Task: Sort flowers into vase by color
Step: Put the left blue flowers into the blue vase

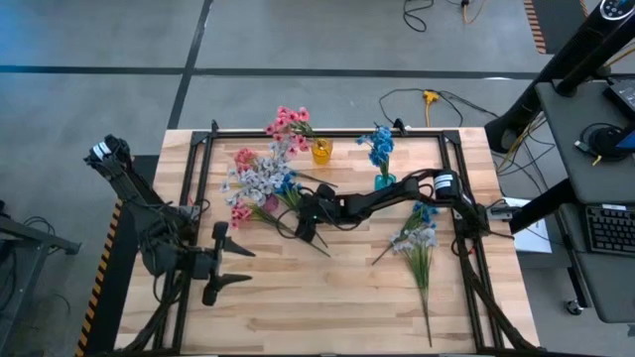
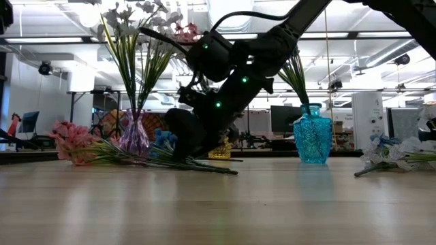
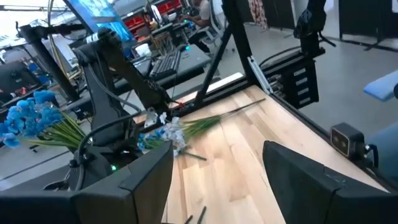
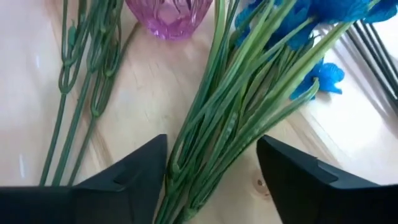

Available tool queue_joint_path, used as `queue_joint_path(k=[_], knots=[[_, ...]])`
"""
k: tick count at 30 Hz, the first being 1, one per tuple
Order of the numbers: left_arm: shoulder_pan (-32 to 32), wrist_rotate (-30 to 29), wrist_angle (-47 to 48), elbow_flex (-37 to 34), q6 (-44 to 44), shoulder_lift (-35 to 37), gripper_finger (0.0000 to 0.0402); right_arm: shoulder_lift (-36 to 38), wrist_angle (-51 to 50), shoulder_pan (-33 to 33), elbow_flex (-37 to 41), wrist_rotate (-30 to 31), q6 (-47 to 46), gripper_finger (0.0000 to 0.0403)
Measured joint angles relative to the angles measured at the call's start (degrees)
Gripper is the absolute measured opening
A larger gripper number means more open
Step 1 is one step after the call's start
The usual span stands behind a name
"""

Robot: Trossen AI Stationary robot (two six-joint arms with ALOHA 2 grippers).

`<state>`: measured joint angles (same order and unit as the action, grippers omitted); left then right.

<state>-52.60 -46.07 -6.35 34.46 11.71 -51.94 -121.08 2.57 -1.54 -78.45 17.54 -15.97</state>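
Right gripper (image 4: 211, 180) is down at the table's centre-left in the high view, fingers spread around the blue flowers' stems (image 4: 230, 118), beside the pink vase (image 4: 169, 15). Left gripper (image 1: 226, 268) waits open, lower left.

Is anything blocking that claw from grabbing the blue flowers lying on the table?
Nothing visible does. The right end effector is open, its fingers on either side of the green stems of the blue flowers, with only bare wooden table beneath. The purple vase stands just beyond, clear of them.
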Motion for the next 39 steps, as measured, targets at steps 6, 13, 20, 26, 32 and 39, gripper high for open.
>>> queue_joint_path(k=[6, 13, 20, 26, 32, 39], knots=[[0.0, -0.02, -0.11, 0.39, 0.26, -0.35, 0.0231, 0.0, 0.5, 0.0, 0.11, 0.01, -0.02, 0.0144], [0.0, -0.02, -0.16, 0.39, 0.26, -0.35, 0.0231, 0.0, 1.02, 0.0, 0.15, 0.04, -3.0, 0.0055], [0.0, -0.06, -0.61, 0.46, 0.28, -0.35, 0.0231, 1.07, 0.62, 0.13, 0.22, 0.5, -3.67, 0.0017], [0.11, -0.23, -0.7, 1.47, 0.89, -0.35, 0.0231, 6.03, -3.85, 0.13, 0.19, 1.62, -3.7, 0.0018], [0.11, -4.79, -0.7, 2.73, 1.46, -0.35, 0.0231, 12.93, -12.34, 0.63, 0.62, 5.47, -3.63, 0.0018], [0.11, -6.14, -0.05, 5.49, 4.28, -0.37, 0.0231, 22.4, -11.78, 3.31, 6.86, 6.53, -3.58, 0.0018]])
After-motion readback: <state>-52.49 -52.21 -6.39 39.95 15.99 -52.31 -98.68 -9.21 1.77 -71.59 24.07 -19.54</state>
